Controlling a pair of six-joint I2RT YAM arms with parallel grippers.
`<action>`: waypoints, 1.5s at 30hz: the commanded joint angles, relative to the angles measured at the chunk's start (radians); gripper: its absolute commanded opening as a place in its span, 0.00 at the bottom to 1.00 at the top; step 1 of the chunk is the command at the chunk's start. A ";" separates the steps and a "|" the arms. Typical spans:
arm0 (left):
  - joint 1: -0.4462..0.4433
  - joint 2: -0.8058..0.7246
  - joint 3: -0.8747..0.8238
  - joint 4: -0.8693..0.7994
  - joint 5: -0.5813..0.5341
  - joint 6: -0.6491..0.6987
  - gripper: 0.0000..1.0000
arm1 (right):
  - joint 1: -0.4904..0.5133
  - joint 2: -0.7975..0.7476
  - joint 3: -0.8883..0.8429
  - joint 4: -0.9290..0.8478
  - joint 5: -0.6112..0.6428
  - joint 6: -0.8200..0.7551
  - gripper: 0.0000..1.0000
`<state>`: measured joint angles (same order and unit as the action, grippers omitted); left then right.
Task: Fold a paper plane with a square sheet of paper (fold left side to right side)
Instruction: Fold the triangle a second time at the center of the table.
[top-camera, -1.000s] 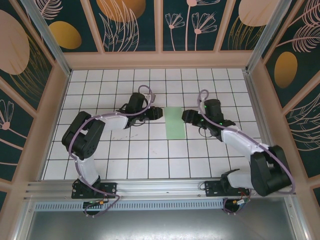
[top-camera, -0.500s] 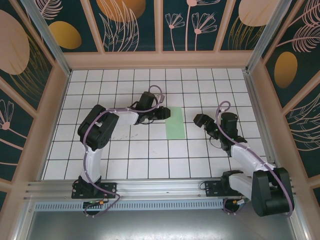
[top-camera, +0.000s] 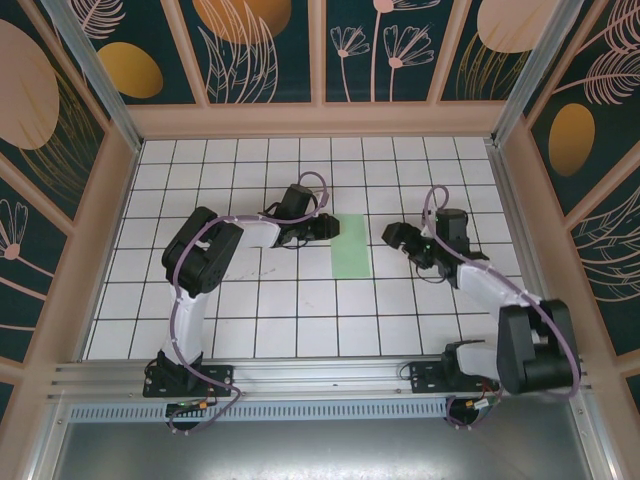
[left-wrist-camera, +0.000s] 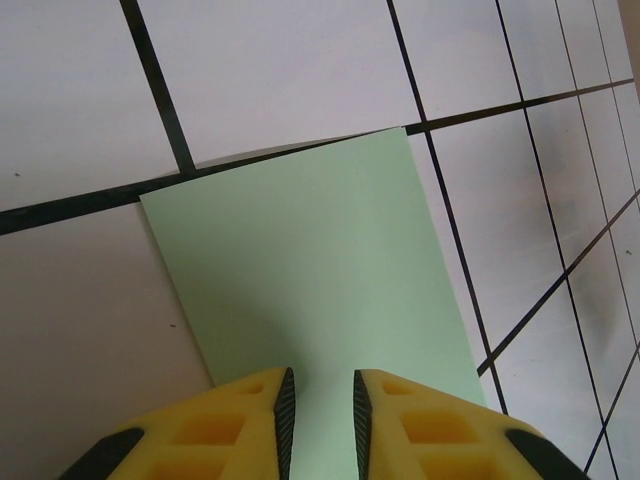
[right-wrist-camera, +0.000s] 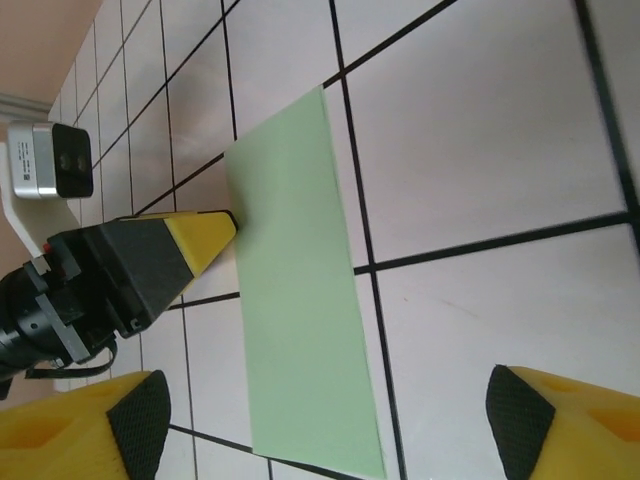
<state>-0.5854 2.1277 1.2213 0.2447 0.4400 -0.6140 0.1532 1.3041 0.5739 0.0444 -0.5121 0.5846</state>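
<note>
Paper (top-camera: 351, 245) flat, left gripper (left-wrist-camera: 319, 378) at edge.

Item count: one sheet (top-camera: 351, 245) is lying on one counter (top-camera: 300, 310). Two arms are standing at the near edge: left arm (top-camera: 195, 260) and right arm (top-camera: 500, 295). Two end effectors are showing: left end effector (top-camera: 333, 228) and right end effector (top-camera: 392, 236), each carrying two fingers (left-wrist-camera: 230, 430). One camera (right-wrist-camera: 52, 160) is sitting on the left wrist.

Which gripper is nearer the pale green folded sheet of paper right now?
Left. The left gripper is at the left edge of the pale green folded sheet of paper, tip over it. The right gripper hangs off its right side, not touching.
</note>
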 joint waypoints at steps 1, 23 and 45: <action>0.001 0.038 -0.008 -0.037 -0.014 0.023 0.26 | 0.012 0.106 0.078 -0.043 -0.129 -0.034 0.76; -0.046 -0.060 0.046 -0.146 -0.085 0.096 0.25 | 0.086 0.304 0.219 -0.136 -0.068 -0.035 0.65; -0.097 -0.155 -0.103 -0.123 -0.017 0.024 0.27 | 0.091 0.303 0.216 -0.146 -0.066 -0.039 0.64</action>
<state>-0.6819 1.9430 1.1145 0.1200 0.4145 -0.5781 0.2359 1.6054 0.7662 -0.0803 -0.5915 0.5556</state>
